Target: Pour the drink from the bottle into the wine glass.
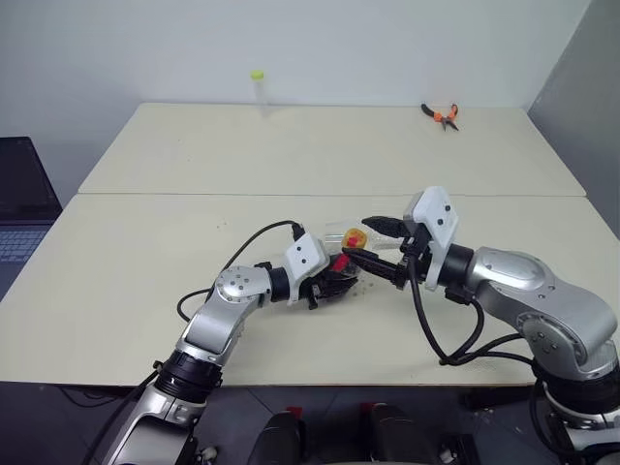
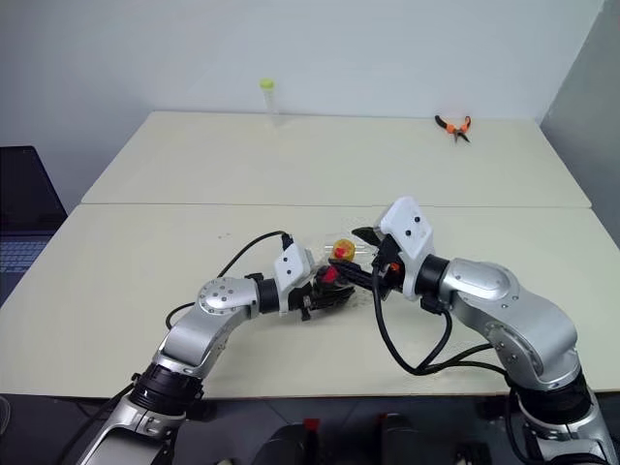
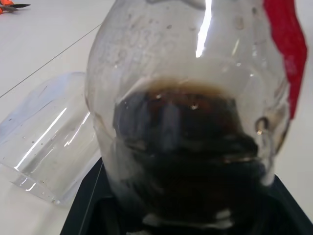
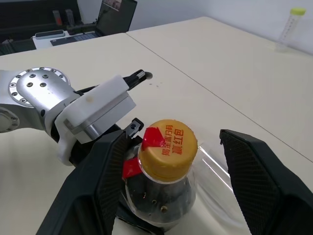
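My left pincer [image 1: 334, 279] is clamped round the fat lower body of the bottle [image 4: 164, 183], holding it upright just above the bench [image 1: 145, 262] so the cap faces my other arm. The dark drink [image 3: 186, 142] sits low in the belly, and the orange-yellow cap [image 4: 167, 148] is still on, so no pouring yet. My right pincer [image 4: 171, 171] stands wide apart, one finger on each side of the cap, touching nothing; I judge it is placed to twist the cap off. The wine glass [image 3: 49, 142] lies on its side just beside the bottle; I'd need it upright before I tip anything.
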Action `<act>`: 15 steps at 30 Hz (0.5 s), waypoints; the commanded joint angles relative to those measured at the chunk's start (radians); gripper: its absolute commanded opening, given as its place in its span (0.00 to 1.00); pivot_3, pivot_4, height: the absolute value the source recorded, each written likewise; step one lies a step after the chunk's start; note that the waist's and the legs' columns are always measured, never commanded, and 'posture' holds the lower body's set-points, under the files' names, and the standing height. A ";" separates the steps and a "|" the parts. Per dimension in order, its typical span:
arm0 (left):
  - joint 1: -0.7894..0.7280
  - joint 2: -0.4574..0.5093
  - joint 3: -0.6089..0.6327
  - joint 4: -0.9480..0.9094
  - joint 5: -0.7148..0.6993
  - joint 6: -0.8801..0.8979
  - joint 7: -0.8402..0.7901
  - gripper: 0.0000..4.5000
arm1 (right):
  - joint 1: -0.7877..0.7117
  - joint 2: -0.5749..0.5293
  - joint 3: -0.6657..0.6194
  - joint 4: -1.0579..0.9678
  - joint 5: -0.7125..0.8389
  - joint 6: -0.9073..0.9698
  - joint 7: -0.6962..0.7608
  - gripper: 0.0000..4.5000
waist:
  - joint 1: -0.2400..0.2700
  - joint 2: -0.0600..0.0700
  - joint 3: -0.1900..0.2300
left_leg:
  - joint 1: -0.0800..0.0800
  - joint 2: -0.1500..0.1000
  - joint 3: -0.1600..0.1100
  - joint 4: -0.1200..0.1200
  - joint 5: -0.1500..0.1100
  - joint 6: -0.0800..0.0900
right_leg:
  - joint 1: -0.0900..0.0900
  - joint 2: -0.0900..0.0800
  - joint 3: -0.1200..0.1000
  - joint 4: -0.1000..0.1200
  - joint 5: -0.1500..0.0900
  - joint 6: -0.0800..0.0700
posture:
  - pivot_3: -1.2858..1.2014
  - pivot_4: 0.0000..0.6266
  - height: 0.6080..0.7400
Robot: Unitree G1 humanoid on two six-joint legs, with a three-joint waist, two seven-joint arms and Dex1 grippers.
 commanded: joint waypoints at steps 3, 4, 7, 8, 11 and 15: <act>-0.017 -0.002 0.006 -0.033 0.005 -0.018 -0.001 0.44 | -0.032 0.009 -0.009 -0.007 -0.008 -0.003 0.003 0.72 | 0.000 0.000 0.000 | 0.000 0.000 0.000 0.000 0.000 0.000 | 0.000 0.000 0.000 0.000 0.000 0.000 | 0.52 0.24 1.00; -0.015 -0.001 0.006 -0.034 0.006 -0.018 -0.001 0.44 | -0.033 0.008 -0.008 -0.008 -0.009 -0.001 0.004 0.72 | 0.000 0.000 0.000 | 0.000 0.000 0.000 0.000 0.000 0.000 | 0.000 0.000 0.000 0.000 0.000 0.000 | 0.52 0.24 1.00; -0.012 0.000 0.005 -0.036 0.008 -0.018 0.000 0.44 | -0.033 0.002 0.000 -0.009 -0.011 0.003 0.010 0.64 | 0.000 0.000 0.000 | 0.000 0.000 0.000 0.000 0.000 0.000 | 0.000 0.000 0.000 0.000 0.000 0.000 | 0.52 0.24 1.00; -0.012 -0.001 0.005 -0.035 0.009 -0.018 0.000 0.44 | -0.032 -0.003 0.004 -0.011 -0.013 0.003 0.014 0.60 | 0.000 0.000 0.000 | 0.000 0.000 0.000 0.000 0.000 0.000 | 0.000 0.000 0.000 0.000 0.000 0.000 | 0.52 0.24 1.00; -0.013 -0.002 0.006 -0.035 0.009 -0.017 0.003 0.44 | -0.027 -0.017 0.014 -0.017 -0.021 0.005 0.024 0.36 | 0.000 0.000 0.000 | 0.000 0.000 0.000 0.000 0.000 0.000 | 0.000 0.000 0.000 0.000 0.000 0.000 | 0.52 0.24 1.00; -0.016 -0.007 0.010 -0.036 0.010 -0.015 0.005 0.42 | -0.016 -0.043 0.037 -0.024 -0.046 -0.003 0.037 0.27 | 0.000 0.000 0.000 | 0.000 0.000 0.000 0.000 0.000 0.000 | 0.000 0.000 0.000 0.000 0.000 0.000 | 0.52 0.24 1.00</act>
